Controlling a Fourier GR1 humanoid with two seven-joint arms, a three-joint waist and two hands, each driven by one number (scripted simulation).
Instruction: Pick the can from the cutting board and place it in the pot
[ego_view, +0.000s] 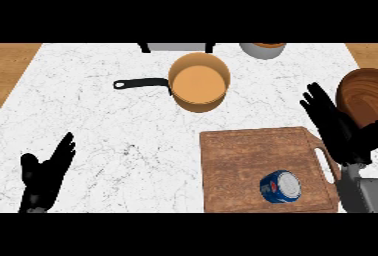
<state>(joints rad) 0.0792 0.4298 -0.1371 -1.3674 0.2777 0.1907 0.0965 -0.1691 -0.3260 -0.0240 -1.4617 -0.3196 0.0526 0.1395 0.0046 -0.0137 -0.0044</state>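
Observation:
A blue can with a silver top and red label mark lies on the wooden cutting board, near the board's front right corner. The copper-coloured pot with a black handle stands further back on the counter, its inside bare. My right hand hovers open at the board's right edge, fingers straight and pointing away, behind and to the right of the can, apart from it. At the lower left my left hand rests open on the marble, fingers up.
A dark wooden bowl sits at the right edge, just beside my right hand. A grey-and-orange container and a grey appliance stand along the back edge. White marble counter stretches between the board and my left hand.

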